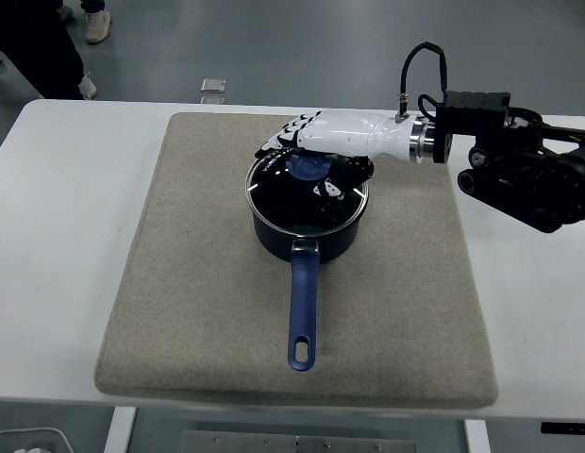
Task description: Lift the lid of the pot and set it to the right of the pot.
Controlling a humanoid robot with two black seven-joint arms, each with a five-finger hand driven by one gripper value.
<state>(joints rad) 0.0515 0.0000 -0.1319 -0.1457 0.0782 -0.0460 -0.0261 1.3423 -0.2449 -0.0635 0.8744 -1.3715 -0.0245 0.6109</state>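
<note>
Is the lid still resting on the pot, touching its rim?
Touching. In the head view the glass lid sits flat on the rim of the blue pot, with no gap, while the right hand reaches over its knob.
</note>
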